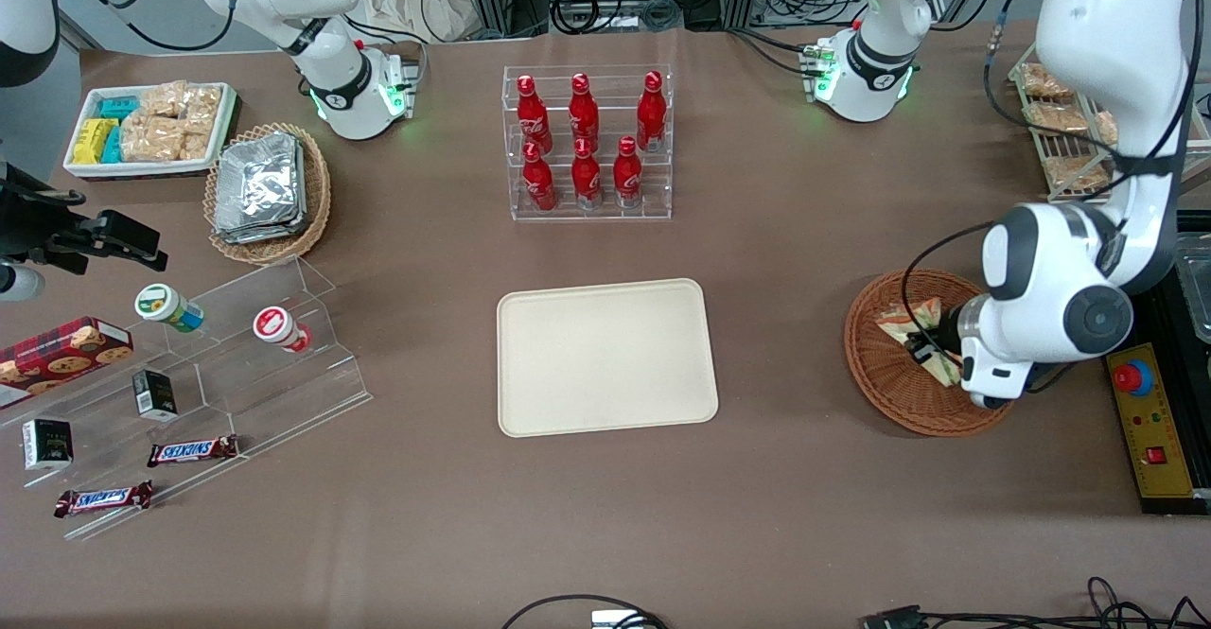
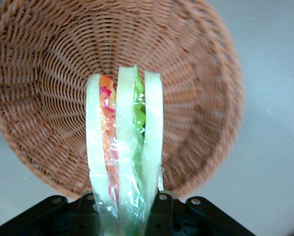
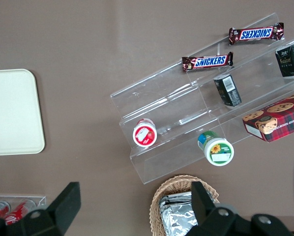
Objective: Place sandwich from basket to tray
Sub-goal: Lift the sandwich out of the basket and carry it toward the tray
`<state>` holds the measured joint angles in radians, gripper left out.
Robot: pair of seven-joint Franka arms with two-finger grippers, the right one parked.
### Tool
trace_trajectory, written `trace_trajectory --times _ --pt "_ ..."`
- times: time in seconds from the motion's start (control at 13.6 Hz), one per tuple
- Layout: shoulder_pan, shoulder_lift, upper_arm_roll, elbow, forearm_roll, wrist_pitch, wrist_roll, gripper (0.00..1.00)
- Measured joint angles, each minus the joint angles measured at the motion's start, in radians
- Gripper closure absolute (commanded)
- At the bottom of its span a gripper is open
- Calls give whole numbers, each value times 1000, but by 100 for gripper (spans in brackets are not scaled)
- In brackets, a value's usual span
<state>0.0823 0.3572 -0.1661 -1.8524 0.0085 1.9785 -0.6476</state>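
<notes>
While the gripper (image 1: 932,350) sits low over the basket (image 1: 885,378) at the working arm's end of the tabletop (image 1: 776,260), its fingers (image 2: 164,204) are pinching the wrapped sandwich (image 2: 125,147) by its lower end, the bread slices and the orange and green filling standing edge-on between them. The wedge appears to be just above the wicker floor, so the step in hand is the lift: raise it straight up until it clears the basket rim, keeping the pinch firm since the film wrap looks slippery, then carry it sideways toward the tray (image 1: 605,357) in the middle of the tabletop and set it down flat. Nothing lies between basket and tray. The rack of red cola bottles (image 1: 587,142) stands farther from the front camera than the tray, well apart from that path, and the rack of bagged snacks (image 1: 1064,128) sits near the arm's elbow, worth minding on the swing.
</notes>
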Motion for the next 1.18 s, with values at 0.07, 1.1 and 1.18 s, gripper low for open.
trace_trajectory --times 0.07,1.1,1.18 --pt "-2 -37 -21 1 1 -19 1 81" --pt "-88 -23 -288 131 2 -90 118 81" --pt "-102 -2 -288 148 2 -90 118 80"
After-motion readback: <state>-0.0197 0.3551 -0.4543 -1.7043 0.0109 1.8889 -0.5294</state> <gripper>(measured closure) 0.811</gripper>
